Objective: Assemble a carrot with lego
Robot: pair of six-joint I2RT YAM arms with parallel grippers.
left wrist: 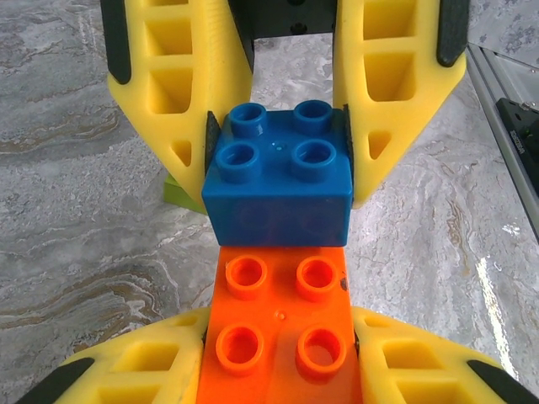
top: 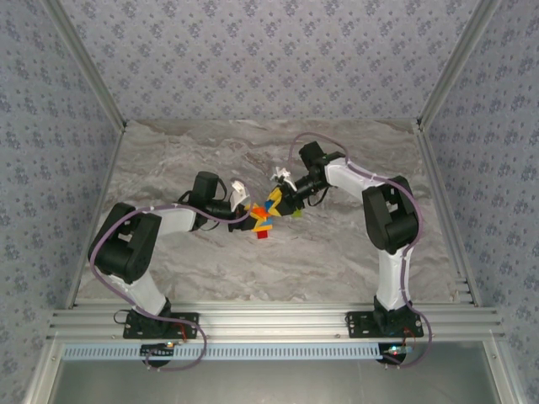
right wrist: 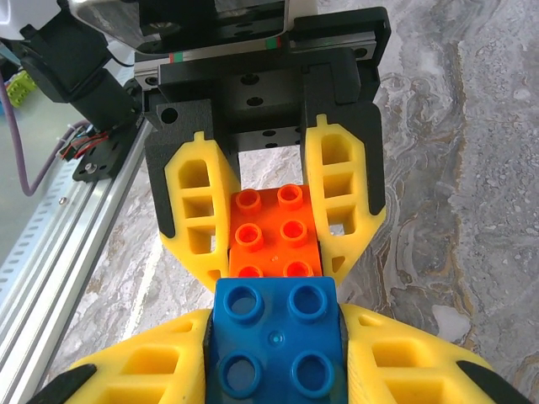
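Left hand (left wrist: 278,326): we see it clamped narrow on the orange brick (left wrist: 278,282), studs facing its own camera, which keeps the brick square.
Right hand (right wrist: 276,330): closed on the blue brick (left wrist: 278,194), coming in from the opposite side.
Carrot: not built yet. The blue brick is over the end of the orange one, above the middle of the worktop (top: 337,252); we judge they are being lined up for pressing.
Spare lego: a red brick (top: 262,235) lies just near of the hands and a green brick (left wrist: 178,192) lies beside them.
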